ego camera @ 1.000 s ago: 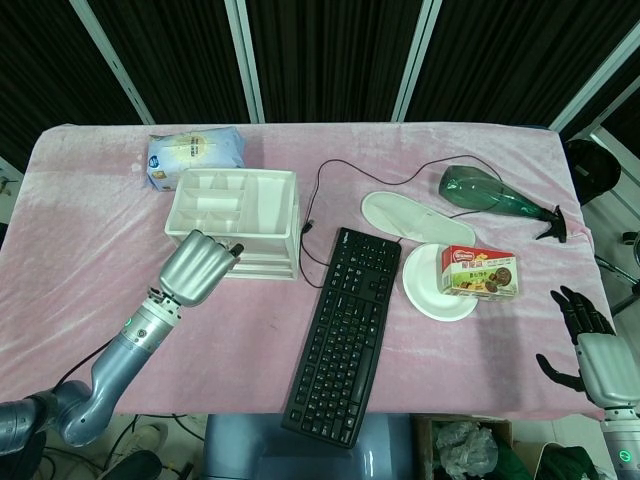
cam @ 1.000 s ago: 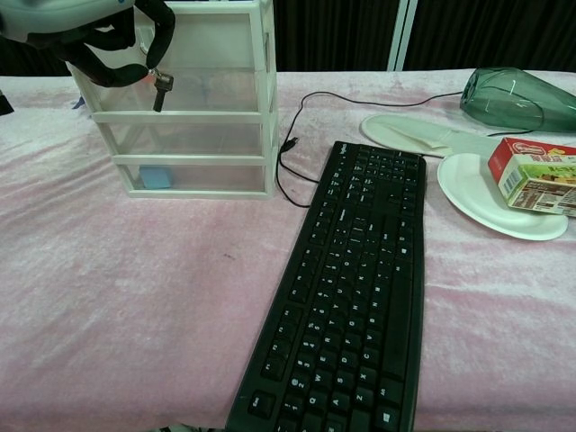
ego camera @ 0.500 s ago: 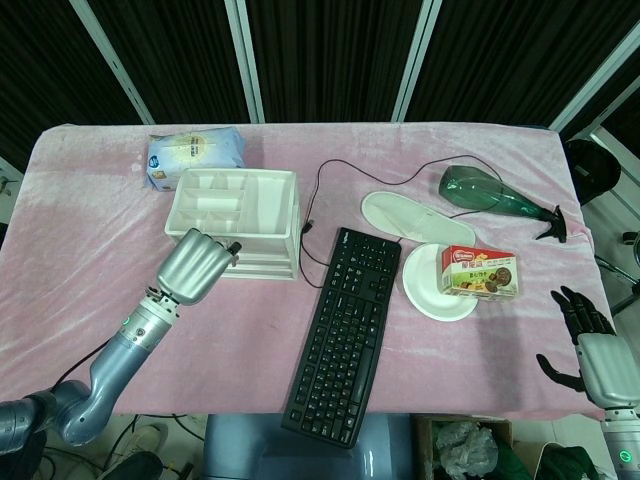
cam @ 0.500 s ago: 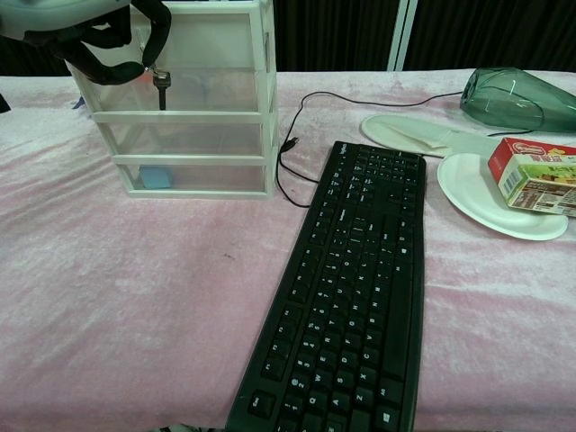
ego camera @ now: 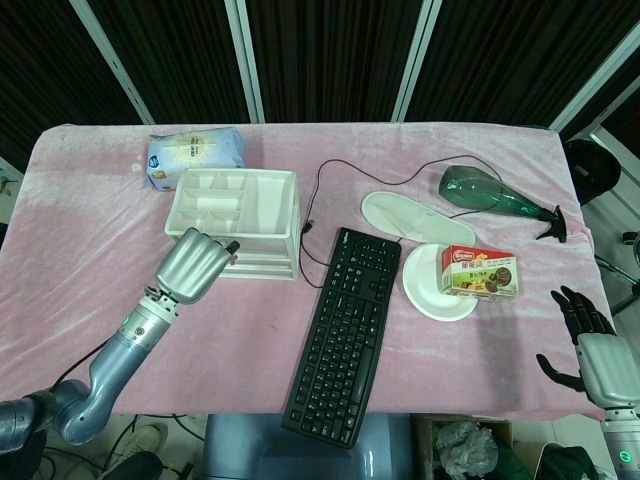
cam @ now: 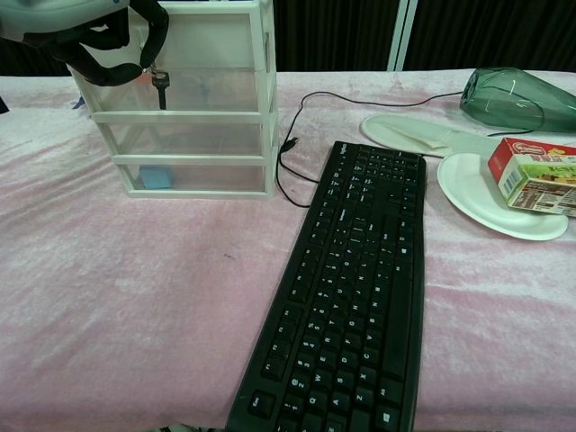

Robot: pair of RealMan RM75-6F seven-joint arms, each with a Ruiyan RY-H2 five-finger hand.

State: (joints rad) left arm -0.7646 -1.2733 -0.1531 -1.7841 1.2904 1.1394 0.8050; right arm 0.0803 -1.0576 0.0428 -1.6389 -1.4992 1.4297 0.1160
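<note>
The small dark key (cam: 161, 87) hangs from my left hand (cam: 85, 36), pinched between my fingertips (cam: 147, 65) right in front of the top drawer of the white drawer unit (cam: 184, 117), at its left part. A second ago the key sat tilted and a touch lower against that drawer front; now it hangs straight down, and my hand has crept slightly to the left, little else having changed. My right hand (ego camera: 585, 345) has stayed where it was, off the near right corner of the pink table (ego camera: 90, 230), fingers spread and holding nothing, well apart from the cookie box (ego camera: 479, 272) on the white plate (ego camera: 425, 290). The black keyboard (ego camera: 345, 335) lies in the middle with its cable running back toward the far edge, and the white slipper (ego camera: 400, 215), the green glass vase (ego camera: 485, 195) and the packet of wipes (ego camera: 195, 155) lie beyond. In the head view my own knuckles cover the key almost wholly; in the chest view my hand is cut off by the top and left edges, so I cannot make out how the rest of it lies. Something small and blue (cam: 155, 176) shows dimly through the bottom drawer; I cannot tell what it is.
</note>
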